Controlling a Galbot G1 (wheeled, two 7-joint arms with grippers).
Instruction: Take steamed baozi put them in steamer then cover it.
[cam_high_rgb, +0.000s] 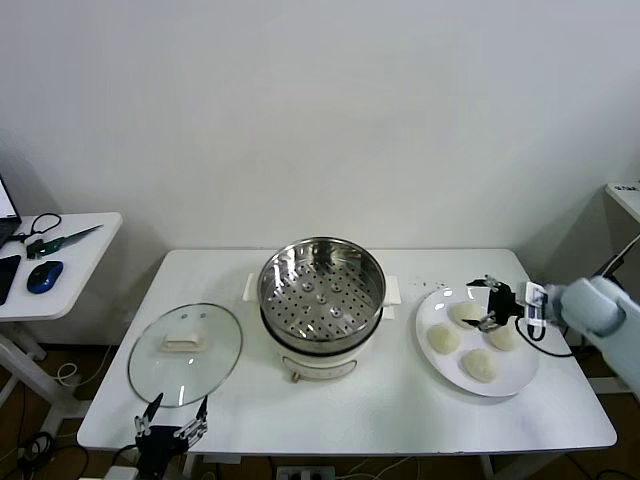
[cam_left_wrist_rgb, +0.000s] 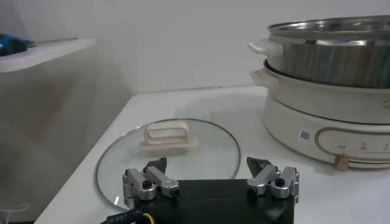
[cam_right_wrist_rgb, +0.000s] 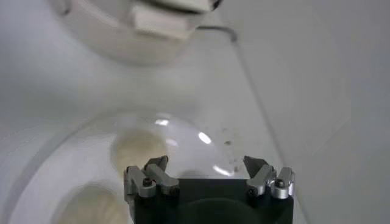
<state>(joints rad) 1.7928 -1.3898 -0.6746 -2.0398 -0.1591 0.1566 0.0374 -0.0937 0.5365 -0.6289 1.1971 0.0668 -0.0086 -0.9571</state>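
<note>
Several cream-white baozi (cam_high_rgb: 443, 339) lie on a white plate (cam_high_rgb: 520, 375) at the table's right. My right gripper (cam_high_rgb: 490, 303) hovers open over the plate's far side, nothing between its fingers. In the right wrist view the right gripper (cam_right_wrist_rgb: 206, 164) stands open above the plate (cam_right_wrist_rgb: 183, 140), with a baozi (cam_right_wrist_rgb: 139, 149) just off to one side. The steel steamer (cam_high_rgb: 320, 290) stands in the middle, its perforated tray bare. The glass cover (cam_high_rgb: 185, 352) lies flat at the left. My left gripper (cam_high_rgb: 172, 420) waits open at the front edge; in its own view the left gripper (cam_left_wrist_rgb: 210, 167) faces the cover (cam_left_wrist_rgb: 167, 152) and the steamer (cam_left_wrist_rgb: 329, 61).
A side table (cam_high_rgb: 70, 270) at the far left carries a blue mouse (cam_high_rgb: 44, 275) and scissors (cam_high_rgb: 55, 240). Another white surface (cam_high_rgb: 625, 195) shows at the far right. A plain wall runs behind the table.
</note>
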